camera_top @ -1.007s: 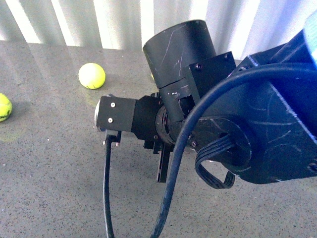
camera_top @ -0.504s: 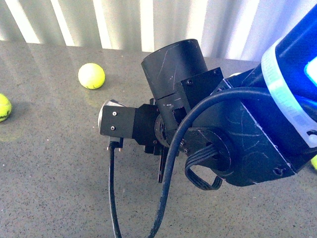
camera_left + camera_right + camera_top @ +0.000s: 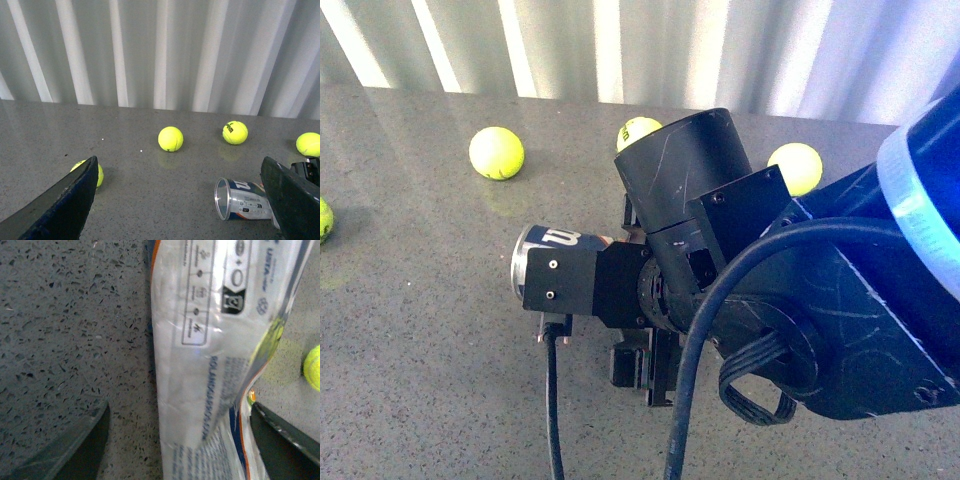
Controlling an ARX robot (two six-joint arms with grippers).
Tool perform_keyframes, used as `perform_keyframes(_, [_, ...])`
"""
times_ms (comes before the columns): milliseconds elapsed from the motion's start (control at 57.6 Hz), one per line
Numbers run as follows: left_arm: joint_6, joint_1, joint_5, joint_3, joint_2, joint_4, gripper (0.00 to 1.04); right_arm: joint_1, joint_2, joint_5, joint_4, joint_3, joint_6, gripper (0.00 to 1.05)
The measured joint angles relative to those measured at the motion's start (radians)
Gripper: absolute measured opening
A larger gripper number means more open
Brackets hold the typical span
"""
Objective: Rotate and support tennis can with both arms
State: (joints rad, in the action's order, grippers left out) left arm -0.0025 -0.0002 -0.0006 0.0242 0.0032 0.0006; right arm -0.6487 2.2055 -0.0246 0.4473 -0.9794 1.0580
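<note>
Whereas the front view half a second earlier showed only the tennis can's rim beside the arm, more of the can had now come into sight. Its navy-labelled end showed just above the black wrist camera housing of the right arm. The arm had shifted in frame, uncovering two more tennis balls at the back of the table. Judgement: the right arm had already been at the can, which had shifted since, and was about to leave it. The can lay flat on its side on the table, open mouth pointing away from the right arm.

Right gripper: fingers spread, straddling the can. One finger stood clear of it, with bare table between. The other sat at the can's wall, where the plastic looked creased; contact there could not be confirmed. No closed grip now.

Left gripper: fingers wide apart and holding nothing, well apart from the can.

Hidden or unclear:
- Front view: the right gripper's fingers and most of the can's length were behind the arm.
- Left wrist view: the can's far end was cut off behind one finger, and one ball was half covered by the other.
- Right wrist view: the label print was too blurred to read in full.
</note>
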Motion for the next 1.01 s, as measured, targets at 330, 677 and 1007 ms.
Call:
perform_keyframes(330, [0.000, 0.000, 0.000, 0.000, 0.000, 0.000, 0.98, 0.029, -0.104, 0.003, 0.042, 0.121, 0.023, 0.97])
perform_keyframes(677, [0.000, 0.000, 0.000, 0.000, 0.000, 0.000, 0.98, 0.105, -0.362, 0.042, 0.116, 0.348, -0.104, 0.97])
perform_keyframes(1007, [0.000, 0.000, 0.000, 0.000, 0.000, 0.000, 0.98, 0.576, -0.892, -0.335, 0.357, 0.667, -0.625, 0.97])
